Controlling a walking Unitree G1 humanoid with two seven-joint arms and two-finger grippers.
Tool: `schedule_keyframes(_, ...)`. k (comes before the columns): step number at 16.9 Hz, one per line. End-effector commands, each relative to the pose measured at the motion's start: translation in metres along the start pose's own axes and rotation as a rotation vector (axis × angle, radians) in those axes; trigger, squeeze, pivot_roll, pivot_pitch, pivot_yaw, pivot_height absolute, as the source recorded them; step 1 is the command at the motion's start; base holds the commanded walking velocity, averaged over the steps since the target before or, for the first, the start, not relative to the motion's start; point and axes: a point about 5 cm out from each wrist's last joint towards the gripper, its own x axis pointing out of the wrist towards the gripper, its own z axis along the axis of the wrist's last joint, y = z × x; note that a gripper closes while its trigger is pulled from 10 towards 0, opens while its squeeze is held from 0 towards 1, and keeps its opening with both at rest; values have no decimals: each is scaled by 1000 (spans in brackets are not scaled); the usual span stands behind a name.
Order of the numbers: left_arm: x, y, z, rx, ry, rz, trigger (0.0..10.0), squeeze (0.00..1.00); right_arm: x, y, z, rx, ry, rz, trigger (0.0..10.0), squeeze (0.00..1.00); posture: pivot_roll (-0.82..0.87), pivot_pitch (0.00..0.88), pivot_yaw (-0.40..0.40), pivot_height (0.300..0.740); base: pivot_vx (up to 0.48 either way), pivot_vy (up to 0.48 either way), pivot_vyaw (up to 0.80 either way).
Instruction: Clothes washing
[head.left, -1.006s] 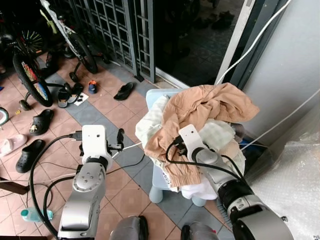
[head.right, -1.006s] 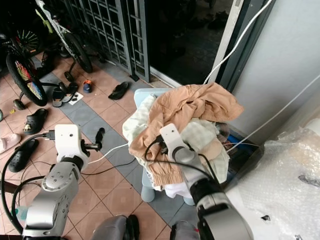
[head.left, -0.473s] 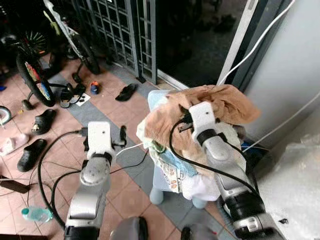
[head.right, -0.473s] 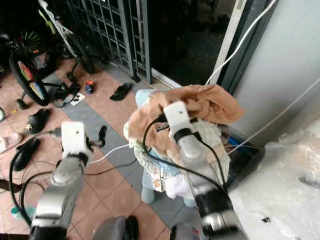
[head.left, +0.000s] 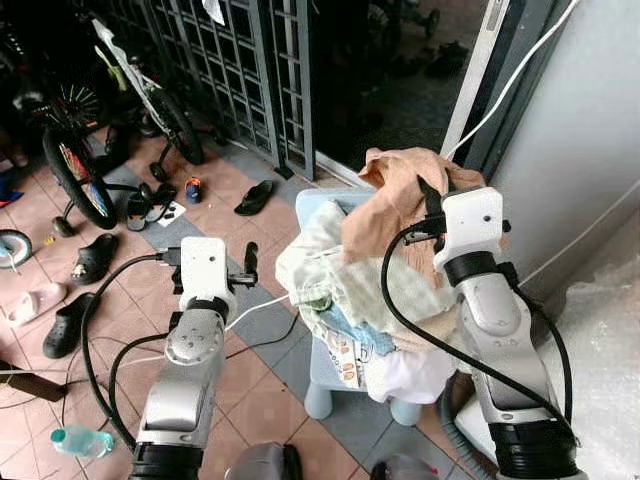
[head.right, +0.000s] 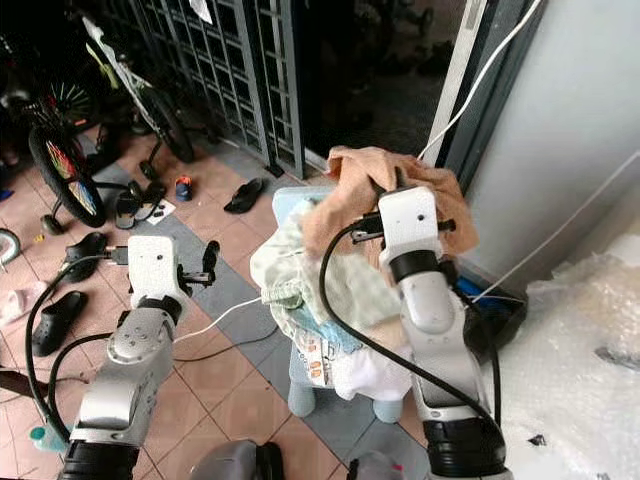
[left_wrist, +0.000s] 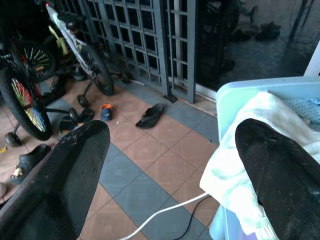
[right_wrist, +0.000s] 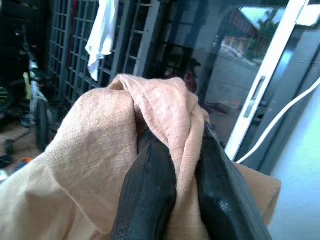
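up by the dark doorway, our right tool is pinched tight on a peach cloth. we can see a fold of the cloth squeezed between the two black fingers, and the rest of it hangs down from them. the cloth is lifted above a pile of clothes, with its lower part draped down against the pile. the pile has a pale checked piece, a blue piece and a white piece in it. it sits heaped on a light blue basket that stands on the tiled floor.

our left tool is held out low beside the basket, with its two fingers wide apart and nothing between them. a white towel at the edge of the basket is near one finger.

a white cable runs across the floor to the basket. farther off we see sandals and shoes on the tiles, a bicycle leaning at a metal gate, and a plastic bottle near our feet. bubble wrap lies on our right by the grey wall.
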Motion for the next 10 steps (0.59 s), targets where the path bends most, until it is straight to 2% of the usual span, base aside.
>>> schedule_keyframes(1,2,2,0,18,-3,6,10000,0,9,-7,27,-67,-114,-35,0,0,-61,0,95,740,0,0,0)
schedule_keyframes(2,2,2,0,19,-3,6,10000,0,17,-12,42,-105,-172,-57,0,0,-61,0,96,740,0,0,0)
schedule_keyframes(3,2,3,0,20,-1,6,10000,0,18,-12,42,-93,-164,-57,0,0,-61,0,96,740,-262,0,0)
schedule_keyframes(4,2,3,-1,21,0,7,10000,0,18,-10,38,-79,-148,-45,1020,0,-59,0,93,740,-266,0,0)
schedule_keyframes(5,2,3,-1,22,-1,10,10000,0,15,-6,31,-65,-118,-27,7647,0,-59,0,93,740,-270,0,0)
schedule_keyframes(6,2,3,-1,22,-1,11,10000,0,13,-4,28,-55,-102,-20,10000,0,-56,0,92,740,-266,0,0)
schedule_keyframes(10,2,4,-2,28,1,11,10000,0,11,0,20,0,-54,-3,10000,0,-57,0,96,740,-268,0,0)
